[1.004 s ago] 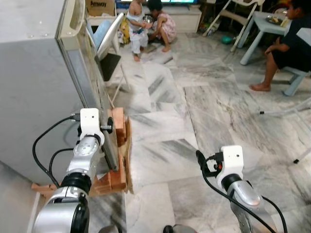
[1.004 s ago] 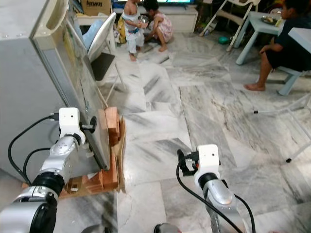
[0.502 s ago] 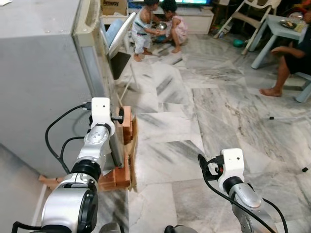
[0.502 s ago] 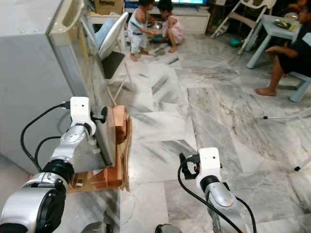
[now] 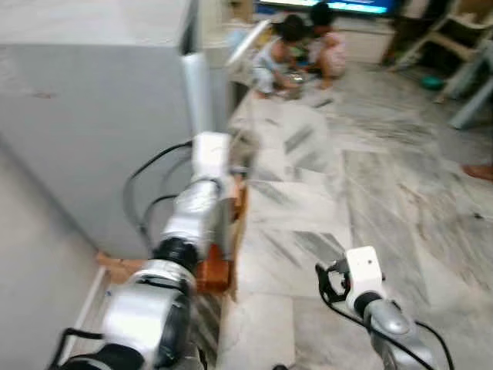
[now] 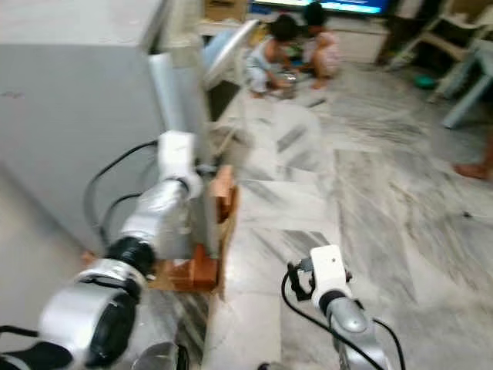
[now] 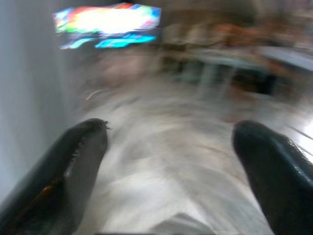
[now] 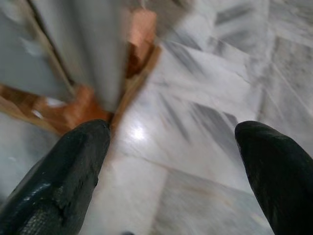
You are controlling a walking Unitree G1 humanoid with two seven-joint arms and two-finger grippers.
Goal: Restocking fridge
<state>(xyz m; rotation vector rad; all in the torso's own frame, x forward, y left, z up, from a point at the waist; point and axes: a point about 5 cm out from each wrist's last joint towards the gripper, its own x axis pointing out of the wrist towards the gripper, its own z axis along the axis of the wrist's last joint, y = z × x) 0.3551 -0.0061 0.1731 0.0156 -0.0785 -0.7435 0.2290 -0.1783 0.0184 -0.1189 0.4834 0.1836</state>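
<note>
Two grippers are up before the robot, and both are empty. Farthest left stands the grey fridge (image 5: 92,116), a tall box resting on reddish wooden blocks (image 6: 202,266) on the marble floor (image 5: 370,193). Its door edge (image 6: 176,100) runs upright, top to bottom, at the corner nearest the room, and the head views are too blurred to tell whether the door is shut flush or slightly ajar.

The left gripper (image 7: 168,161) comes next: the silver left arm (image 5: 192,223) is raised along that door edge, its wrist just beside the fridge's front corner. In the left wrist view its two black fingers (image 7: 73,161) stand wide apart with nothing between them, and the grey fridge side fills one margin of that picture, so the fridge lies close alongside this gripper, not ahead of it.

Further right, the right gripper (image 8: 171,161) hangs low over the floor, well apart from the fridge. Its fingers (image 8: 68,171) are also spread wide, and beyond them the wrist view catches the fridge's lower corner and the blocks (all of it smeared by motion).

The left arm is plainly the nearer one, so any pull on the door would likely fall to it, and the grip would have to close across the upright edge.

At the far end of the room, people sit on the floor (image 5: 300,46).
</note>
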